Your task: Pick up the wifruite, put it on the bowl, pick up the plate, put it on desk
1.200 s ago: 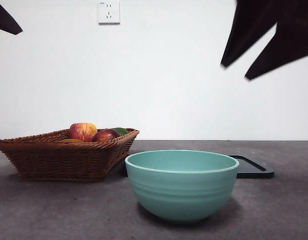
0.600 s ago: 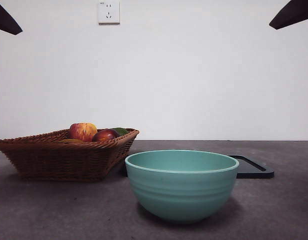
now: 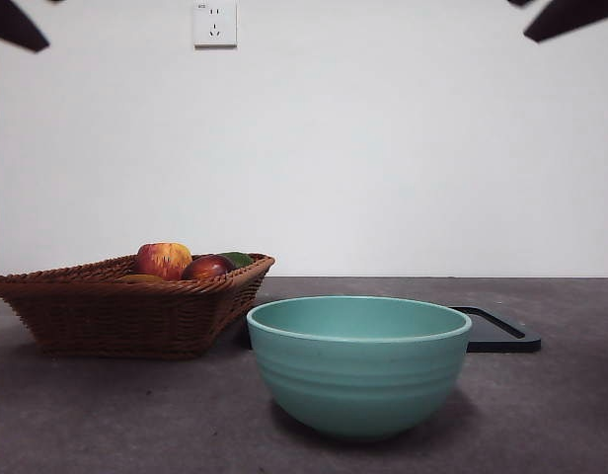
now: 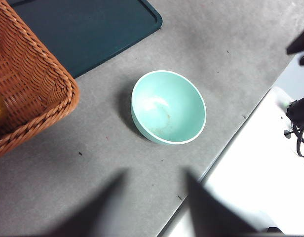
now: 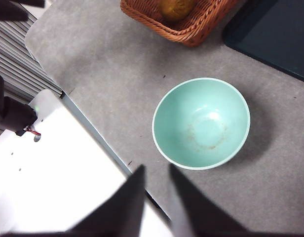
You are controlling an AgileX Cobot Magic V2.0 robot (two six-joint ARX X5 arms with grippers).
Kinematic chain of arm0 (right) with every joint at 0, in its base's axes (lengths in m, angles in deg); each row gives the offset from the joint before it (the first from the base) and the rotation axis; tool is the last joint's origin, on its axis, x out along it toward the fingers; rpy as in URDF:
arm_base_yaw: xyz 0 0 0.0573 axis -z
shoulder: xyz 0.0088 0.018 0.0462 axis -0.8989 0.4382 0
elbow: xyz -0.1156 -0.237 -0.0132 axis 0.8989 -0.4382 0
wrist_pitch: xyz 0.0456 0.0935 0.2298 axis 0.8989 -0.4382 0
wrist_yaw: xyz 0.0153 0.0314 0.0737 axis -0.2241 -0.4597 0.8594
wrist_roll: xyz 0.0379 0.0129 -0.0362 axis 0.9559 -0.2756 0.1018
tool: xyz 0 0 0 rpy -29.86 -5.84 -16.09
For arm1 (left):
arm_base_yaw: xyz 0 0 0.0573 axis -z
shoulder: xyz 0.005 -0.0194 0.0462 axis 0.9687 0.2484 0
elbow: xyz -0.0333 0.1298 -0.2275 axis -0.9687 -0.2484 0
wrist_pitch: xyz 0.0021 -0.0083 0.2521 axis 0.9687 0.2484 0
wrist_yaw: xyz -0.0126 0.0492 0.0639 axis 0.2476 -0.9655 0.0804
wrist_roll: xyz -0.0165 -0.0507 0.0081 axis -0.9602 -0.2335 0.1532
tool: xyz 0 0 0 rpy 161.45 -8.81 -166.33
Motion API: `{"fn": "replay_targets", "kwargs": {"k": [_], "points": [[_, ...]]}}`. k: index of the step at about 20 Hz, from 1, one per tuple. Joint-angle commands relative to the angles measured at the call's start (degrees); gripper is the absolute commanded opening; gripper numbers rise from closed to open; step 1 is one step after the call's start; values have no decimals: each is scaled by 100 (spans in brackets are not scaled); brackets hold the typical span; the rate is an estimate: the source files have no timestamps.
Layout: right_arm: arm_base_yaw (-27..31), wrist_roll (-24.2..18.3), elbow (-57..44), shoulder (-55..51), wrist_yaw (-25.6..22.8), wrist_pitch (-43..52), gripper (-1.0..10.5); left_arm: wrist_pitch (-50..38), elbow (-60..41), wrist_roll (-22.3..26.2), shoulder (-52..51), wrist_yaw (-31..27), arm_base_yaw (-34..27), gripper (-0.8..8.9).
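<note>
The large round teal-green ceramic bowl [image 3: 359, 363] stands empty on the dark grey-brown matte tabletop [image 3: 107, 415], and both hands hang high above it, well apart from it. The left hand [image 4: 154, 205] has its two black jaws partly open with nothing between them, the bowl [image 4: 168, 107] lying ahead of the gap; the right hand [image 5: 157, 197] has its jaws drawn narrow, also holding nothing, with the bowl [image 5: 201, 123] ahead and slightly to one side of it. In the front view each arm shows only as a black tip at a top corner. The small brown wifruite cannot be picked out with certainty: the front view shows a red-yellow apple [image 3: 164, 260], a dark red fruit [image 3: 207, 267] and a green fruit [image 3: 238, 259] rising over the rim of the brown woven wicker basket [image 3: 126, 311], while the right wrist view most clearly shows a dull yellow-brown rounded fruit [image 5: 176, 7] lying in the basket [image 5: 191, 27], which may be it. The wrist views also show what the front view hides: the bowl's bare inside with faint brownish marks, and the broad flat face of the dark teal rectangular tray [image 4: 88, 29], which from the front is only a thin dark edge [image 3: 501, 336] behind the bowl. The basket sits just beside the bowl, not touching it, with the tray near both. The tabletop's near edge runs close by the bowl, meeting a white surface [image 5: 58, 163], and bare tabletop lies around the bowl on its other sides.
</note>
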Motion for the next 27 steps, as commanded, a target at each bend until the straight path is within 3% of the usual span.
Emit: {"fn": "replay_targets", "kwargs": {"k": [1, 19, 21, 23, 27], "points": [[-37, -125, 105, 35, -4, 35, 5, -33, 68, 28, 31, 33, 24, 10], [-37, -136, 105, 33, 0, 190, 5, -184, 68, 70, -35, 20, 13, 10], [-37, -136, 105, 33, 0, 190, 5, -614, 66, 435, -282, -50, -136, 10], [-37, -136, 105, 33, 0, 190, 5, -1799, -44, 588, -706, -133, -522, 10], [-37, -136, 107, 33, 0, 190, 5, -4603, -1003, 72, -1810, -1062, -1591, 9]]}}
